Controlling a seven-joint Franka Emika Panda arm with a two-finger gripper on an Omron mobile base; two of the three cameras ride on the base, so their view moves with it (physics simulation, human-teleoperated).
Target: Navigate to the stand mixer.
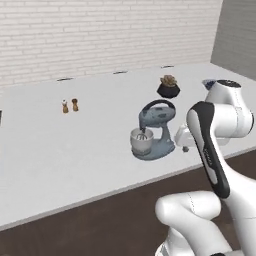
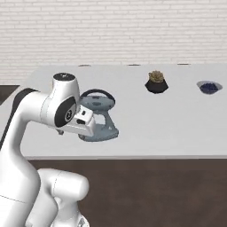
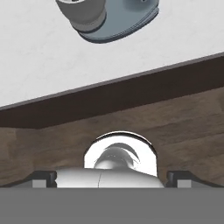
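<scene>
The table (image 1: 60, 165) is one broad white surface with a dark front edge, backed by a white brick wall. The single arm is folded up in front of it, its hand close over that edge. One stand mixer (image 1: 154, 131) sits near the front of the table, just ahead of the arm, bowl and whisk turned to the left; the hand view catches its bowl and rounded base beyond the table's edge. The fingers (image 3: 43, 178) show as two dark tips well apart, holding nothing. Judged from here, driving closer could bump the base or raised hand into the table front. Behind stand one potted succulent (image 1: 168, 86), one small dark bowl (image 2: 209, 87), and two tiny shakers (image 1: 70, 105).
</scene>
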